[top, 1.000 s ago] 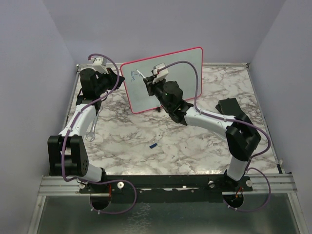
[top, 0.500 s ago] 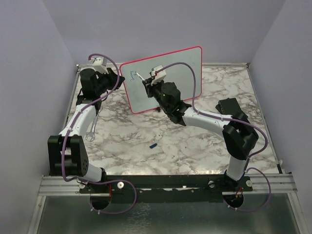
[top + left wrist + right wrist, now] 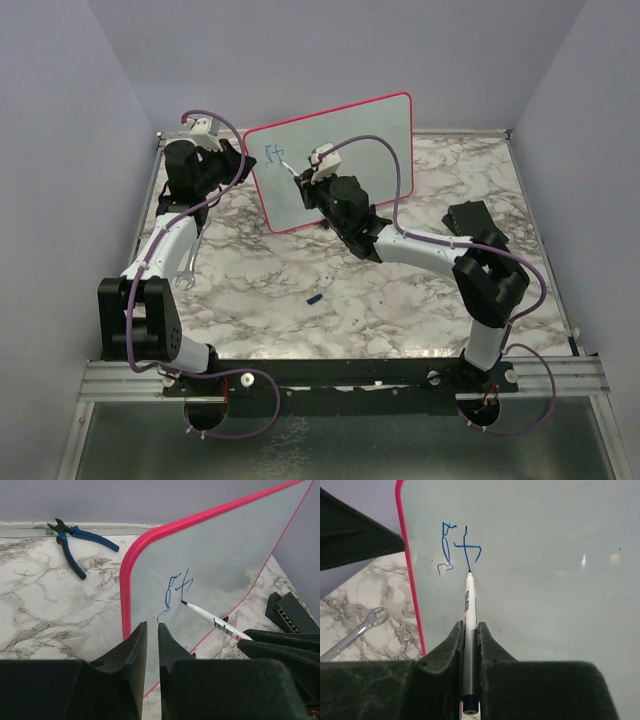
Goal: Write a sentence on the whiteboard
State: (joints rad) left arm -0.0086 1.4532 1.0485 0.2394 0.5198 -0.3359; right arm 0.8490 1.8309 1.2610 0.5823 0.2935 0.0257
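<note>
My right gripper [image 3: 470, 626] is clamped on the marker [image 3: 469, 597], its tip touching the whiteboard [image 3: 545, 580] at the bottom of the second blue letter, near the top-left corner. My left gripper [image 3: 152, 627] is pinched nearly closed at the board's left edge.

Robot lab cell: bare walls [image 3: 300, 60], marbled tabletop [image 3: 400, 300].

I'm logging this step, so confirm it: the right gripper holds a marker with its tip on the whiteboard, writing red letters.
Wrong on colour: the letters are blue, not red. The right wrist view shows the right gripper holding the marker with its tip on the whiteboard.
</note>
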